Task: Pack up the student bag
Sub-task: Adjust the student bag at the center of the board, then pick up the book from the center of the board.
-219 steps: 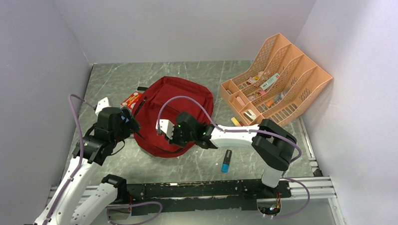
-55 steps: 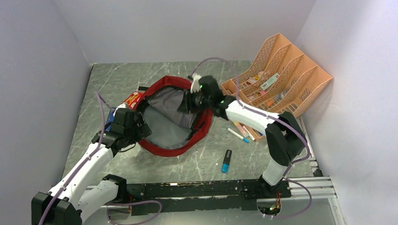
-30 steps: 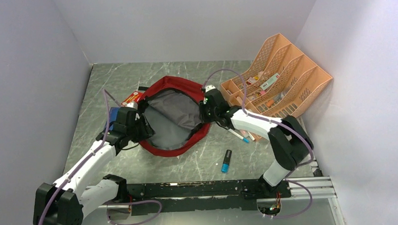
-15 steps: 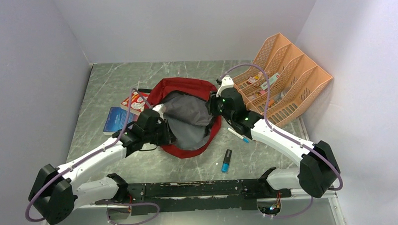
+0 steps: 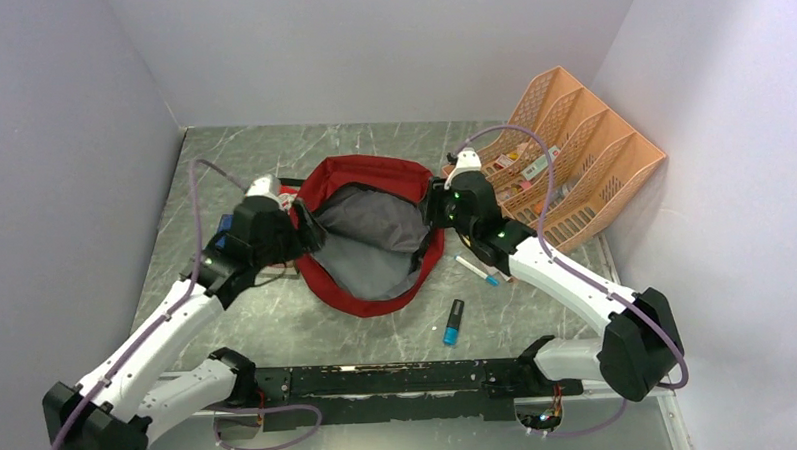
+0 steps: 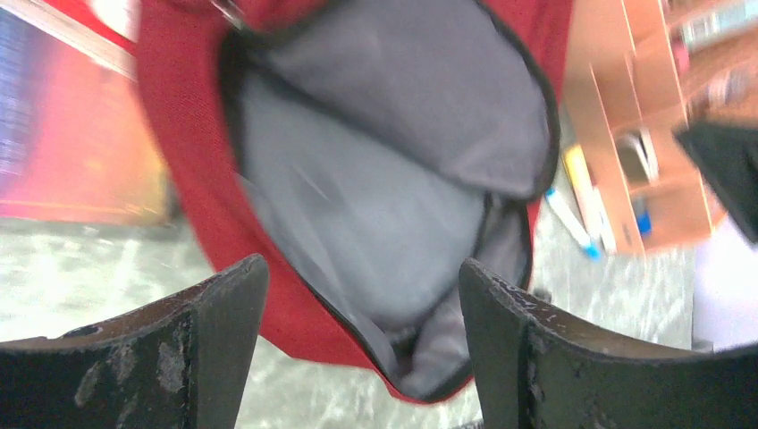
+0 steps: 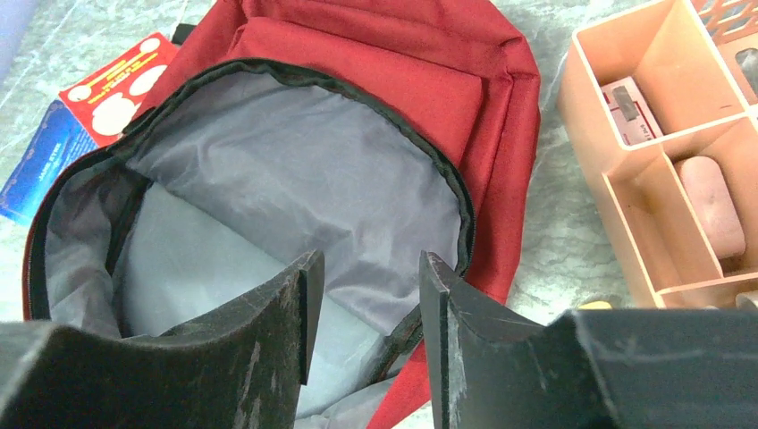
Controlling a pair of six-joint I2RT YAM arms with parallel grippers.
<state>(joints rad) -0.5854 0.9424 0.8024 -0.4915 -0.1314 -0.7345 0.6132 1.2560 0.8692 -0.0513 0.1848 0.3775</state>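
Here one student bag [image 5: 370, 241] gapes between parted left fingers [image 6: 134, 357] and right fingers [image 7: 223, 357].

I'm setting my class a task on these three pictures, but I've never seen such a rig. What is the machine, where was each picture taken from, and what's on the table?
It is a robot: two white arms bolted at the near edge of a table, each ending in a two-finger claw. The wide picture comes from a fixed camera above and behind the arms. The other two come from cameras on the wrists, so the dark shapes along the bottom edge belong to the claw itself. On the table lies a dark-red student bag, unzipped, with its grey lining showing. To its right stands a peach desk organiser, and a blue-tipped marker lies nearer the arms. The left claw and right claw both hang open at the bag's mouth, holding nothing.
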